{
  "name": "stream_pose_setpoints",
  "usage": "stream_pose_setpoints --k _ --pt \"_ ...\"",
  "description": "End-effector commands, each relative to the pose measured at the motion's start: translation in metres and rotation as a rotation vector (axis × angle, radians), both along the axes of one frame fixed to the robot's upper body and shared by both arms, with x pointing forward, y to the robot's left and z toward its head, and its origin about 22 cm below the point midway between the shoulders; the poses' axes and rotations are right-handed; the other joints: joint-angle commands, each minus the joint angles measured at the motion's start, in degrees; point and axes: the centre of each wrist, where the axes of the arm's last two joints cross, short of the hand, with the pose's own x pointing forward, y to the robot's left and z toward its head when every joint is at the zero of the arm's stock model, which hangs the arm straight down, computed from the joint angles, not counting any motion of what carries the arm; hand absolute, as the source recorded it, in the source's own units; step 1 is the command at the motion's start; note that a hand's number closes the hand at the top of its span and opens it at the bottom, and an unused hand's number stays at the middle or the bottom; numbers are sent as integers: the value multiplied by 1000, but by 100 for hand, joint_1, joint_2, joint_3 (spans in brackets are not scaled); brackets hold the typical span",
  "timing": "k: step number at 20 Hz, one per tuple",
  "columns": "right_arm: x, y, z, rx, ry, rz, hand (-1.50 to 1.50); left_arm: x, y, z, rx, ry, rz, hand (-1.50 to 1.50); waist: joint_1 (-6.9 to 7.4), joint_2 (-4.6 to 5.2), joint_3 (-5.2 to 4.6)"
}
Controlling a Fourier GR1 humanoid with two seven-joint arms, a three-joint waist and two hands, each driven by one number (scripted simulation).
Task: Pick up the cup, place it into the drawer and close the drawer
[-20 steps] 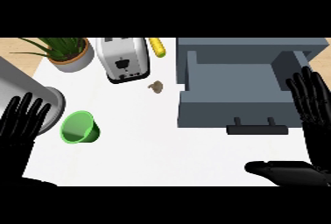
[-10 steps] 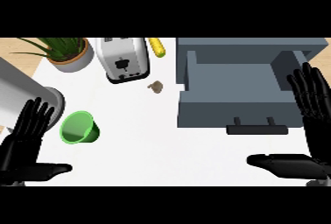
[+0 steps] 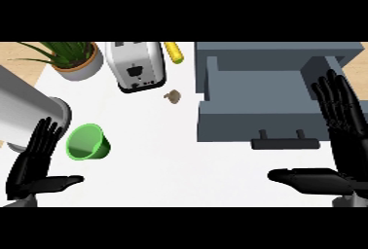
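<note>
On the white counter [image 3: 165, 160], at its left side, I see the green cup [image 3: 87, 142], and I look into its mouth. It lies just to the right of the fingers [image 3: 45, 138] of the left hand [image 3: 30, 174], and a narrow strip of counter shows between them, so they do not touch. This hand is released, with the fingers straight and the thumb spread toward the right, holding nothing. Behind it stands a grey metal cylinder [image 3: 25, 116]. The right hand [image 3: 348, 155] is at the right edge, also released, fingers straight beside the open grey drawer [image 3: 266, 97], well apart from the cup. The drawer handle [image 3: 285, 142] points toward me. Further back I see a toaster [image 3: 137, 65] and a potted plant [image 3: 75, 61].
</note>
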Motion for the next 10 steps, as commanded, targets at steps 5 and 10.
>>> stream_pose_setpoints --k 5,10 --pt "1 -15 4 6 3 14 -150 -5 -11 -56 -29 15 5 -150 -6 -2 0" --pt "1 -16 -3 6 5 10 -150 13 17 -56 -41 -10 33 -150 -40 9 -4"
